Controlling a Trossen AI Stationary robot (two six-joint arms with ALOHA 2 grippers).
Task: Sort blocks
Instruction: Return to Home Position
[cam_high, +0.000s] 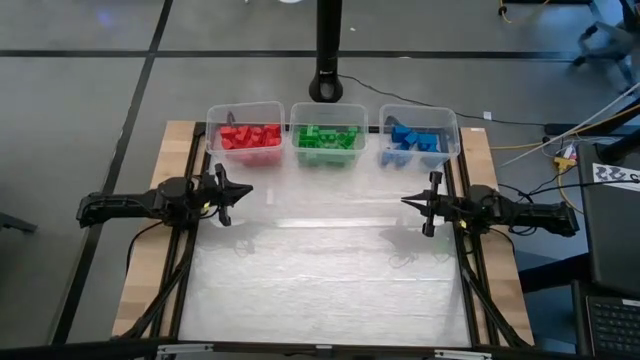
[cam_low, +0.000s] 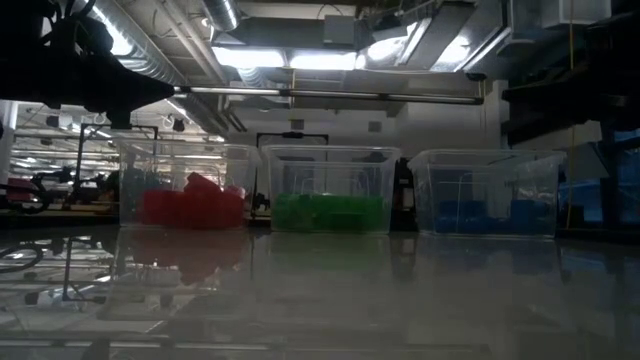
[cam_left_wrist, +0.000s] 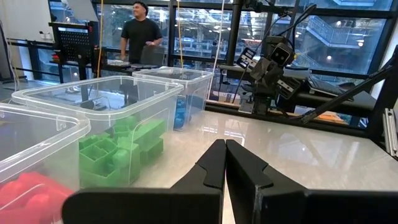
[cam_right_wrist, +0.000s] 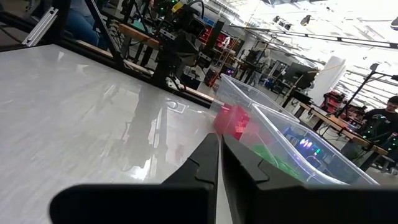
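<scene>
Three clear bins stand in a row at the table's far edge. Red blocks fill the left bin, green blocks the middle one, blue blocks the right one; the low view shows the same red blocks, green blocks and blue blocks. My left gripper hovers near the table's left side, just in front of the red bin, fingers shut and empty. My right gripper hovers near the right side, in front of the blue bin, shut and empty.
The white tabletop stretches bare between the arms and toward the near edge. A dark camera post rises behind the green bin. A person stands in the room beyond the table.
</scene>
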